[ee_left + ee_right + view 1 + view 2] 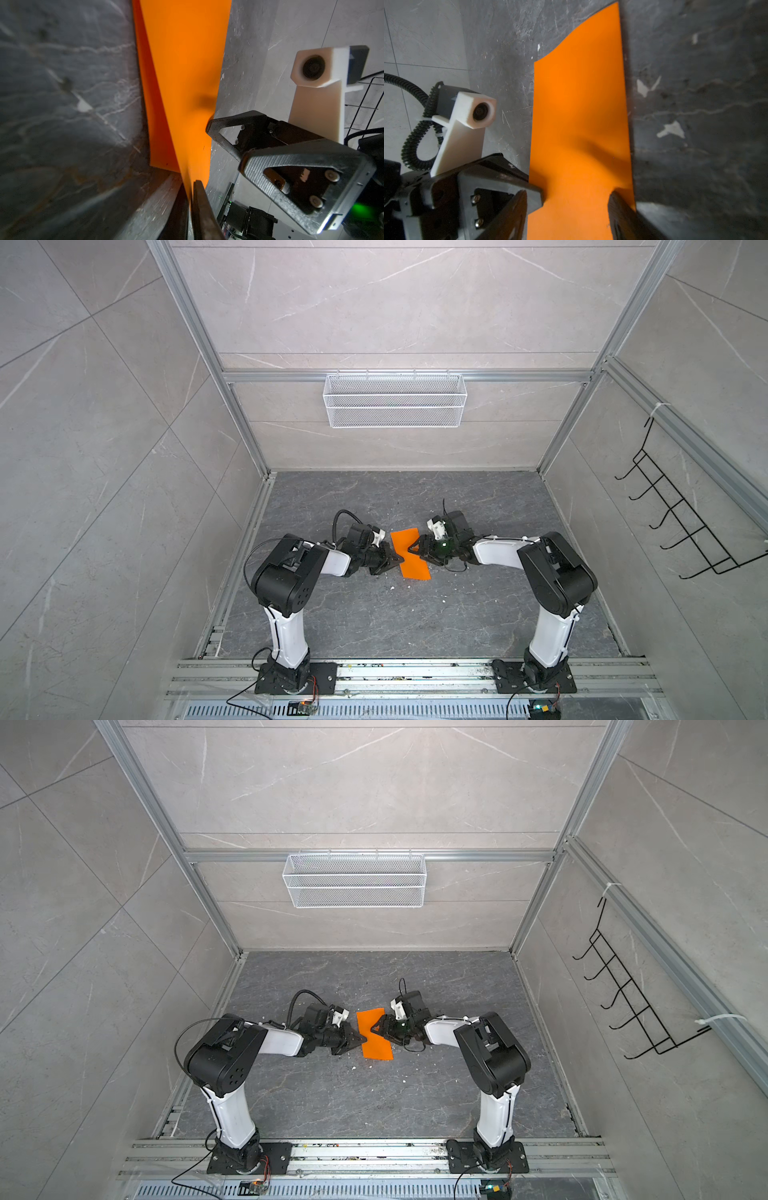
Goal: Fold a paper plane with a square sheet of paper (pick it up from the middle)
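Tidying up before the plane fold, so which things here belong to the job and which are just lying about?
Job: orange paper sheet, left hand pinching its edge, right hand open over it.
Lying about: wire basket, black hook rack, white crumbs.

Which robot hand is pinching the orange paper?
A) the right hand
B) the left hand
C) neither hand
B: in the left wrist view the left hand is shut on one edge of the orange paper, while the right wrist view shows the right hand open, its two fingers apart with the paper between them.
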`<state>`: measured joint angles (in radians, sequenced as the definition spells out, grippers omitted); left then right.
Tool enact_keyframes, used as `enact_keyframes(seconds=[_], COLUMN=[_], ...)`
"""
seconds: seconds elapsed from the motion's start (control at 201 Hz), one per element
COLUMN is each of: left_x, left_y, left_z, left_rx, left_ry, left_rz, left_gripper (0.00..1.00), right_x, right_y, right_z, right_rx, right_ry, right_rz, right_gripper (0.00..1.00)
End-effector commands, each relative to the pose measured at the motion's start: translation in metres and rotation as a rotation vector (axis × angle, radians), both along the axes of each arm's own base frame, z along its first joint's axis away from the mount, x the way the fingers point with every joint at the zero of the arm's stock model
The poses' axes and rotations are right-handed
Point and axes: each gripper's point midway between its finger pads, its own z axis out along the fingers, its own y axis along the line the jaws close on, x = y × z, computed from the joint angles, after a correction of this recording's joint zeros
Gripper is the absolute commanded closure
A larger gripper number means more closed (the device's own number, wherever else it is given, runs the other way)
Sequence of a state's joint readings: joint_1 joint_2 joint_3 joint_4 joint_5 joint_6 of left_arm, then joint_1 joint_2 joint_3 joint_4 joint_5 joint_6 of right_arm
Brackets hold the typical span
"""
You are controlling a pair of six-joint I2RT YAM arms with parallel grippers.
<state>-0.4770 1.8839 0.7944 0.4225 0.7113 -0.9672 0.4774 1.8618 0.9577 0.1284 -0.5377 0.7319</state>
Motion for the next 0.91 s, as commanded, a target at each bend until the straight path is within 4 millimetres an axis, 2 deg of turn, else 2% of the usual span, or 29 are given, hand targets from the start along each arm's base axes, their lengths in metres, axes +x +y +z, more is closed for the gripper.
enact_keyframes(seconds=[0.0,0.109,0.214,0.398,0.667,0.801,0.901], left_x=[0.007,0.007,0.005,0.005,0.003,0.002,0.001], left_y=[-0.004,-0.002,-0.001,-0.003,-0.002,-0.002,-0.001], left_z=[0.012,0.014,0.014,0.019,0.018,0.018,0.019], left_rx=[-0.005,0.018,0.037,0.024,0.033,0.041,0.051], left_ry=[0.004,0.045,0.095,0.162,0.260,0.292,0.303], left_rz=[0.007,0.019,0.028,0.057,0.095,0.107,0.107], left_gripper=[0.93,0.94,0.95,0.95,0.95,0.95,0.95], right_x=[-0.001,-0.013,-0.030,-0.052,-0.082,-0.086,-0.079], right_y=[-0.007,-0.015,-0.020,-0.019,0.012,0.027,0.033], right_z=[0.029,0.044,0.053,0.063,0.043,0.027,0.020], right_rx=[-0.049,-0.146,-0.255,-0.396,-0.584,-0.685,-0.735], right_ry=[-0.158,-0.304,-0.448,-0.638,-0.841,-0.897,-0.915], right_rz=[0.051,0.123,0.184,0.238,0.479,0.563,0.557], right_gripper=[0.32,0.26,0.26,0.21,0.25,0.28,0.31])
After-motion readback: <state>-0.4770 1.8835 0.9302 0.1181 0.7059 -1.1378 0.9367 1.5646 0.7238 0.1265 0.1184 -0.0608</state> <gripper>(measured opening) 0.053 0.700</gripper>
